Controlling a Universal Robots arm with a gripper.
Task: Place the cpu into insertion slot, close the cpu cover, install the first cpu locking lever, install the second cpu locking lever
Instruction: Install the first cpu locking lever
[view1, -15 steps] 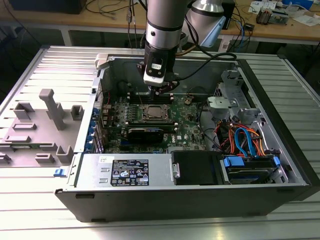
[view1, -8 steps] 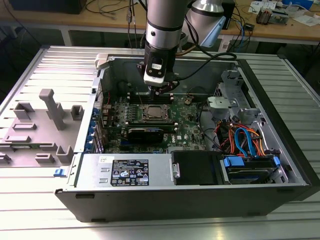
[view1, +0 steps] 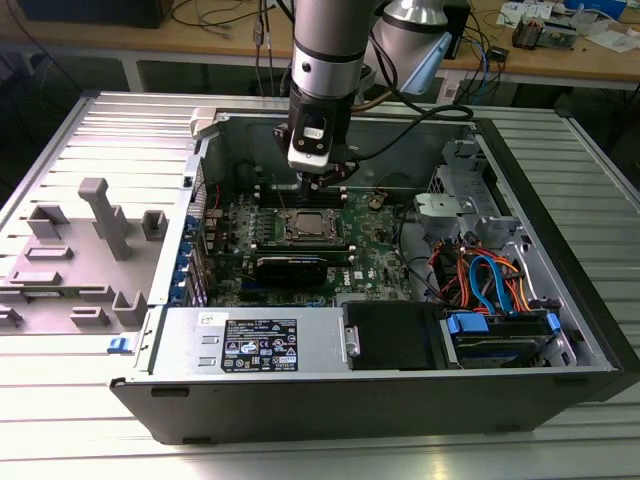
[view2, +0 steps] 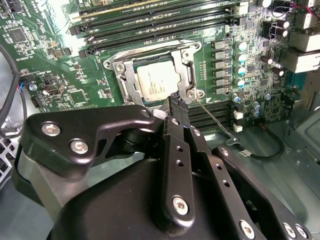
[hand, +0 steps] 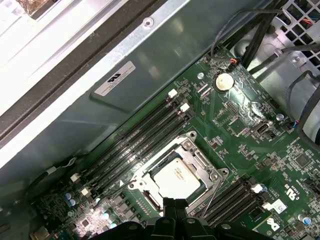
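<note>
In the exterior view the pincer (view1: 322, 178) hangs inside the open computer case (view1: 300, 400) on the ribbed worktop (view1: 100, 430). It sits just above the green motherboard (view1: 380, 260), at the far edge of the insertion slot (view1: 288, 228). The silver-grey cpu (view1: 306, 226) lies flat in that slot.

In the second wrist view the pincer (view2: 176, 100) has its fingers pressed together, and nothing shows between them. Its tip is at one corner of the socket. The cpu (view2: 159, 82) is seated, and the cpu cover (view2: 187, 70) lies down around it, the chip showing through the window. A thin silvery locking lever (view2: 216, 120) runs slantwise away from that corner, over the neighbouring memory slots (view2: 210, 116), so it looks unlatched. I cannot tell whether the other lever is hooked.

In the first wrist view the pincer (hand: 175, 202) points at the near edge of the cover (hand: 200, 162), the cpu (hand: 177, 177) framed inside.

As I judge it, the chip is placed and the cover is closed, while at least one lever is left to fasten.
</note>
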